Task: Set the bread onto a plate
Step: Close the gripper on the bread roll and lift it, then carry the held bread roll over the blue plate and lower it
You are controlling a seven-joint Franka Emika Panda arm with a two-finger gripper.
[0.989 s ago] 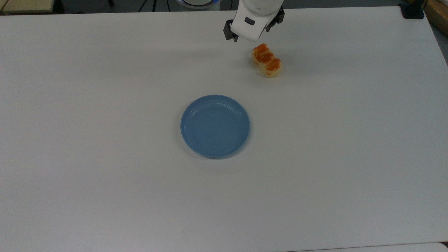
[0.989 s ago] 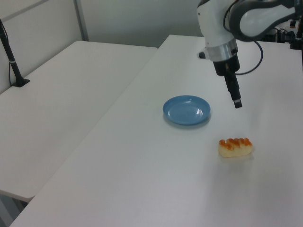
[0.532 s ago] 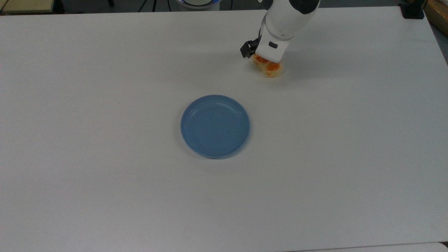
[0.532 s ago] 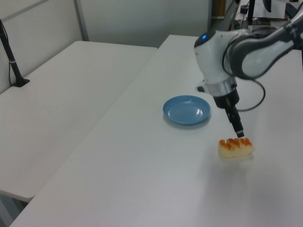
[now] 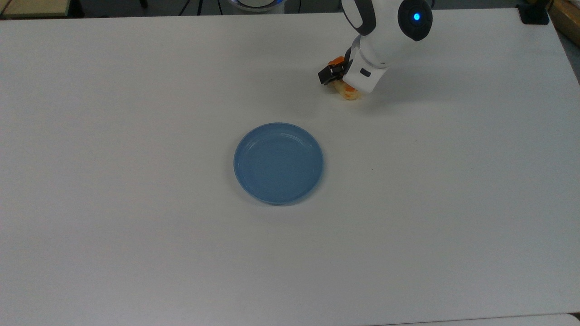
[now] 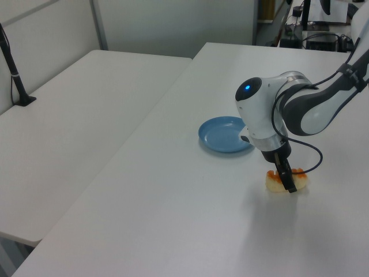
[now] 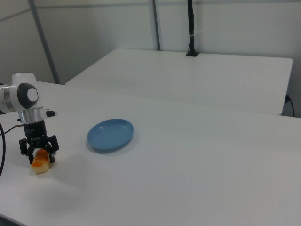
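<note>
The bread [image 5: 350,94], a small pale loaf with orange glaze, lies on the white table near the top view's upper right, mostly covered there by the arm's wrist. My gripper [image 5: 345,83] is down over it, open, with one black finger [image 5: 327,75] at the loaf's left side. In the right view the gripper [image 7: 38,155] stands with a finger on each side of the bread [image 7: 41,165]. In the left view a finger [image 6: 290,182] crosses the front of the bread [image 6: 273,183]. The blue plate [image 5: 277,163] [image 6: 226,134] [image 7: 110,133] sits bare at mid-table, apart from the bread.
The white table [image 5: 136,226] spreads wide around the plate. A second white table [image 6: 75,104] stands beside it with a black post [image 6: 14,75] clamped to it. The arm's cable [image 6: 314,158] loops beside the bread.
The arm shifted a little toward the top view's bottom and came down. Its fingers dropped from above the table to either side of the bread. Bread and plate have not moved.
</note>
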